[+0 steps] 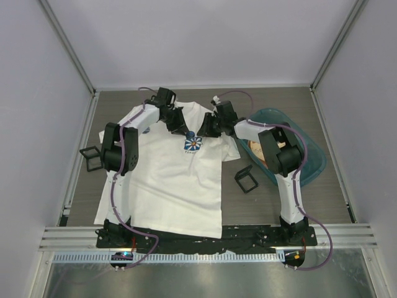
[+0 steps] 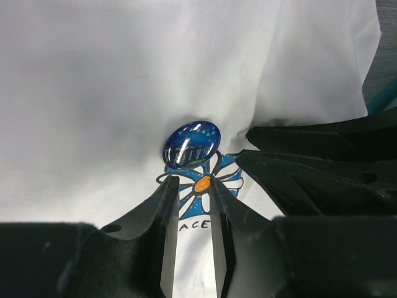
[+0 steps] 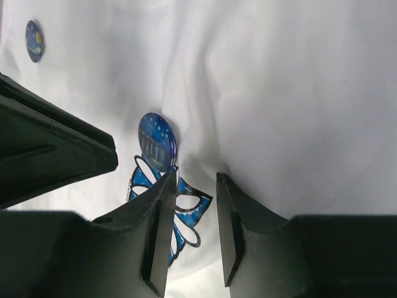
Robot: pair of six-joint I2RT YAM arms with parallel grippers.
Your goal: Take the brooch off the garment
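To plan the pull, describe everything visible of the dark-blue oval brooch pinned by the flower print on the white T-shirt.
The glossy dark-blue oval brooch is a small domed pin, glass-like, with pale dots and streaks inside and bright reflections. It sits on the white short-sleeved T-shirt, overlapping the top petals of the blue-and-white flower print. Its fastening is hidden. The left claw, open, has its tips just below it; nothing visibly grips it.

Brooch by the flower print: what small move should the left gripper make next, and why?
Probably ease the left gripper forward so that it straddles the brooch before closing. The brooch sits pinned on the garment just past the fingertips. The jaws stand narrowly apart and empty over the flower print.
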